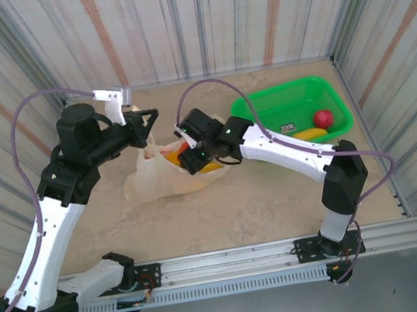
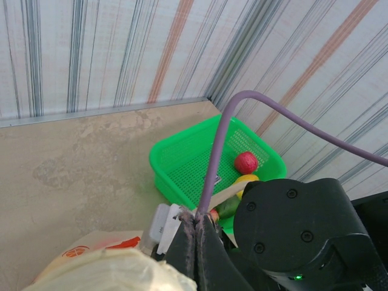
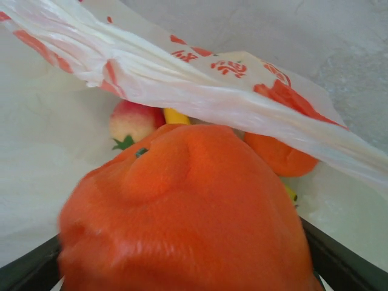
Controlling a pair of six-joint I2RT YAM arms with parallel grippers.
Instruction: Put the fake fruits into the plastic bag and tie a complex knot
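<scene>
The cream plastic bag (image 1: 157, 181) with red-orange prints lies at mid-table, its top pulled up to my left gripper (image 1: 148, 127). That gripper's jaws (image 2: 195, 224) are pressed together, and the bag (image 2: 103, 271) bunches just below them. My right gripper (image 1: 187, 156) reaches into the bag's mouth with a big orange fake fruit (image 3: 182, 224) between its black fingers (image 3: 348, 260). A taut bag handle (image 3: 200, 91) crosses above it. Deeper in the bag lie a red-yellow fruit (image 3: 130, 121), an orange round (image 3: 282, 156) and a bit of yellow. No knot is seen.
A green basket (image 1: 260, 109) stands at the back right, holding a red fruit (image 1: 323, 118) and a yellow banana (image 1: 309, 134); a green piece (image 2: 227, 206) also lies in it. Striped walls close in the table on three sides. The right arm's purple cable (image 2: 221, 139) arcs over the basket.
</scene>
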